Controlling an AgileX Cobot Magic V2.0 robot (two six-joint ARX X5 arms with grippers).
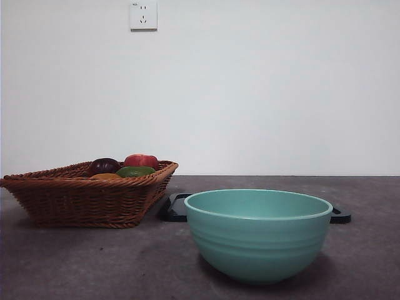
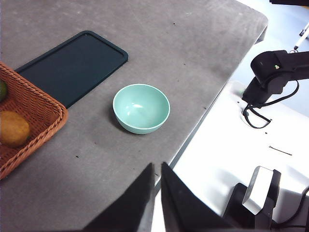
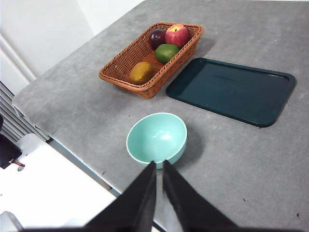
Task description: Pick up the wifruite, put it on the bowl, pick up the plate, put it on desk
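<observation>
Item one, the desk (image 1: pixel 75 262): you are looking at a dark grey-brown mottled top that is carrying everything listed below.

Item two, the bowl (image 1: pixel 259 234): mint-green, ridged on the outside, it is sitting upright and empty near the front edge of the desk, right of the basket and in front of the tray. Both wrist views are showing its inside bare (image 2: pixel 141 108) (image 3: pixel 157 138).

Item three, the basket (image 1: pixel 87 197): brown wicker, it is standing on the left side of the desk, just beside the tray's left end.

Item four, the wifruite (image 3: pixel 141 72): orange-brown and oval, it is lying in the near end of the basket; from the front only its top is peeking over the rim (image 1: pixel 105 177). It is well apart from the bowl.

Item five, other fruit sharing the basket: a green fruit (image 3: pixel 167 52) is lying in the middle, with a dark purple fruit (image 3: pixel 157 36) and a red apple (image 3: pixel 177 34) at the far end.

Item six, the tray (image 3: pixel 231 89): dark, flat, rectangular, it is lying bare behind the bowl.

Item seven, the left gripper (image 2: pixel 157 171): it is hovering high over the desk's front edge, jaws nearly together with a thin gap, holding nothing.

Item eight, the right gripper (image 3: pixel 159 170): it is hovering likewise, above the bowl's near side, jaws almost touching and empty.
</observation>
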